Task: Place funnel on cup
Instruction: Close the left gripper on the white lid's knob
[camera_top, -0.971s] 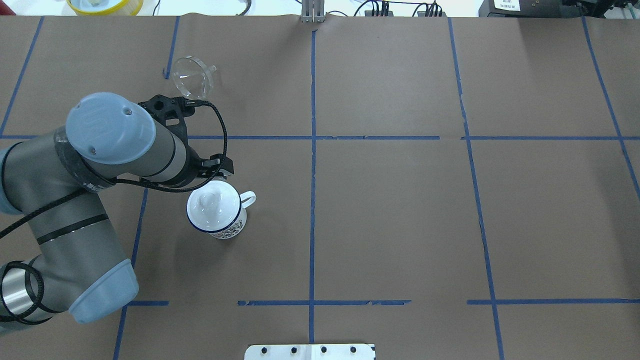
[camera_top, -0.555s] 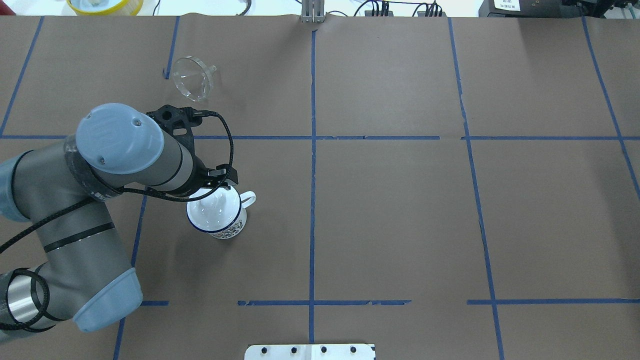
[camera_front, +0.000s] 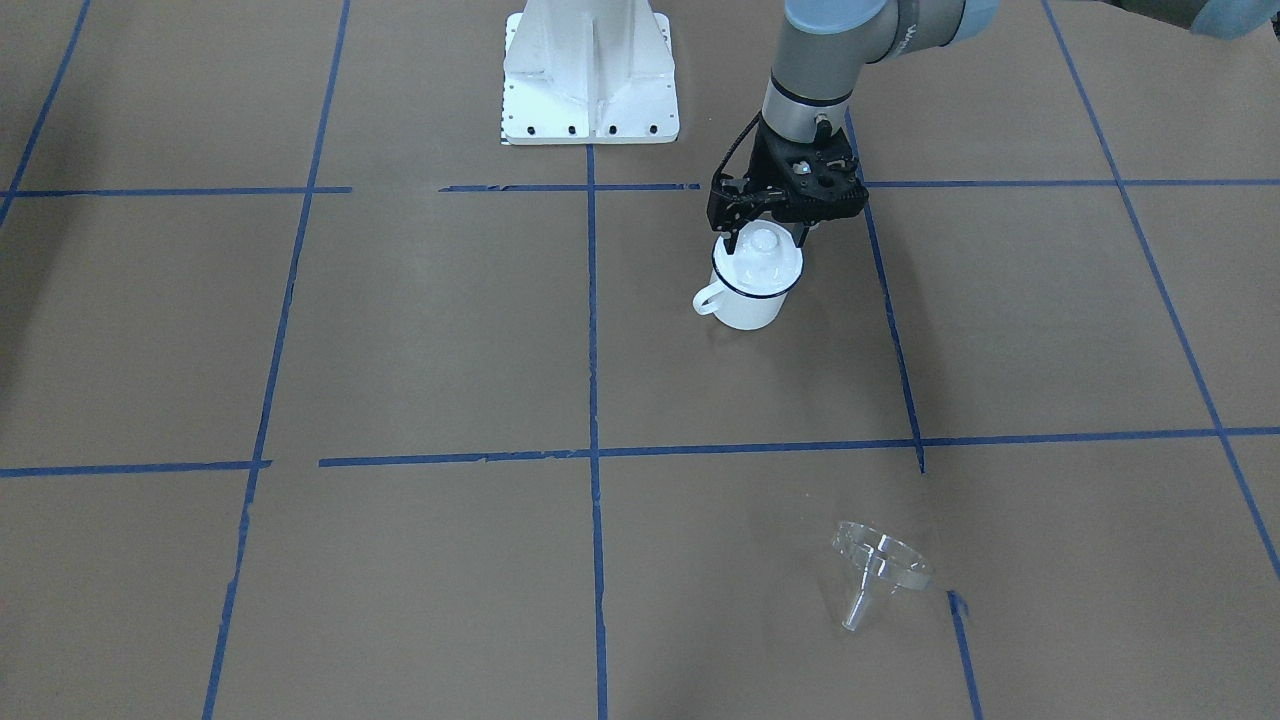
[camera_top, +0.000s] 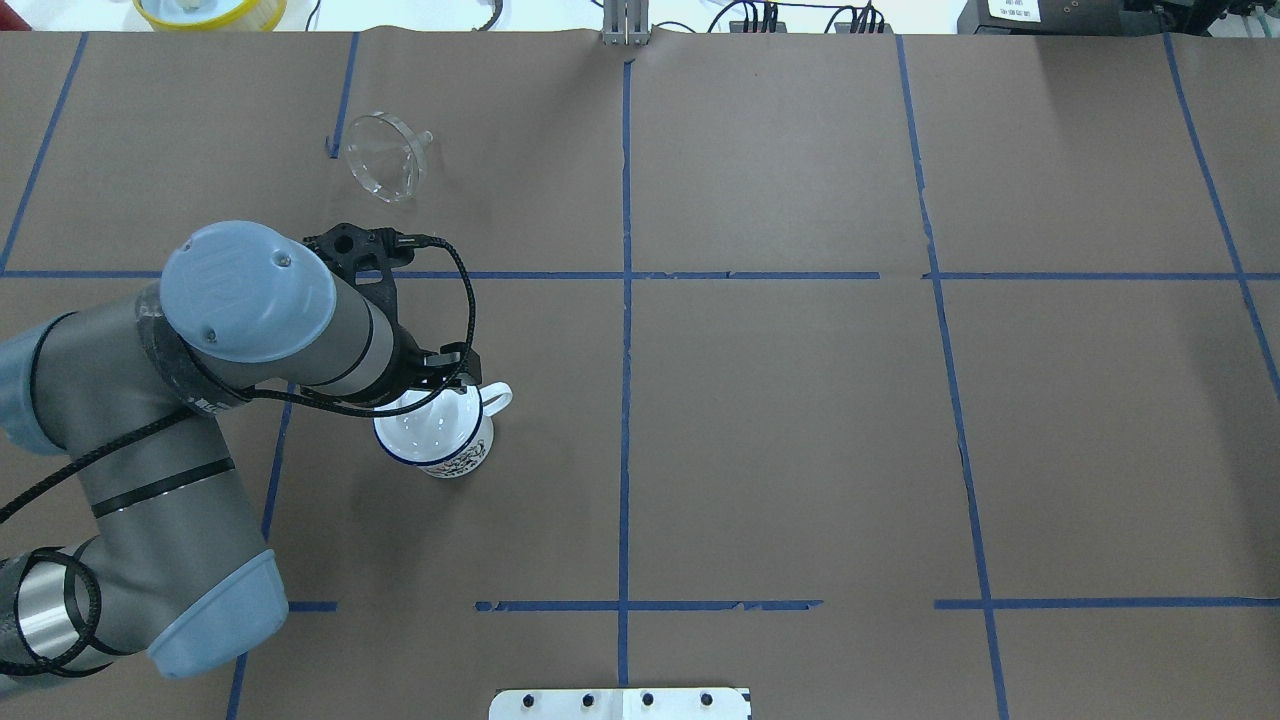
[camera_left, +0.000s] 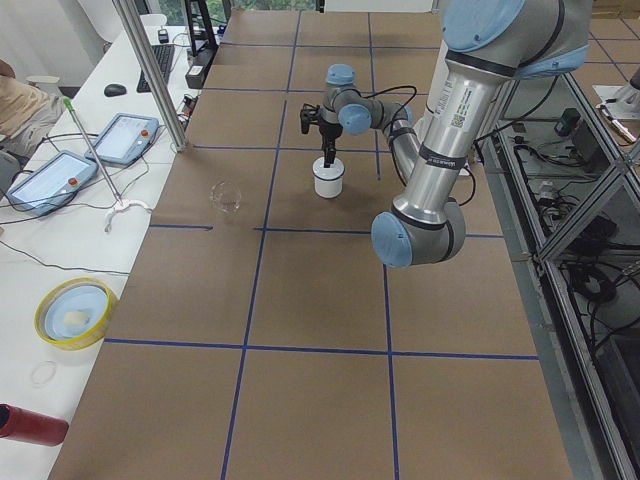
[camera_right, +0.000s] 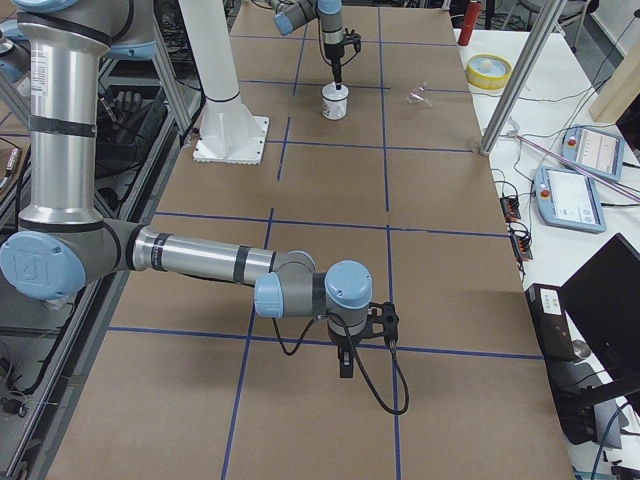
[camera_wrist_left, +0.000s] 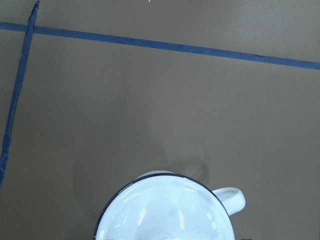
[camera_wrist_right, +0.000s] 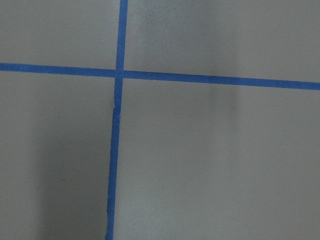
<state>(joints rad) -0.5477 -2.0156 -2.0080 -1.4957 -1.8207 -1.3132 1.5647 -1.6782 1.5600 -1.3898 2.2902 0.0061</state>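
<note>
The cup, a white enamel mug with a dark blue rim, stands left of the table's middle, also in the overhead view. A white knobbed lid sits on it and fills the bottom of the left wrist view. My left gripper hangs just above the lid, jaws open on either side of the knob, touching nothing I can see. The clear funnel lies on its side far beyond the cup, but nearer than it in the front view. My right gripper hovers over bare table; I cannot tell its state.
Brown paper with blue tape lines covers the table. The white robot base plate is at the near edge. A yellow-rimmed bowl and control tablets lie off the table's far side.
My left arm has moved toward the mug and come over the lid, now hiding its knob in the overhead view. The cup and funnel have not moved.
</note>
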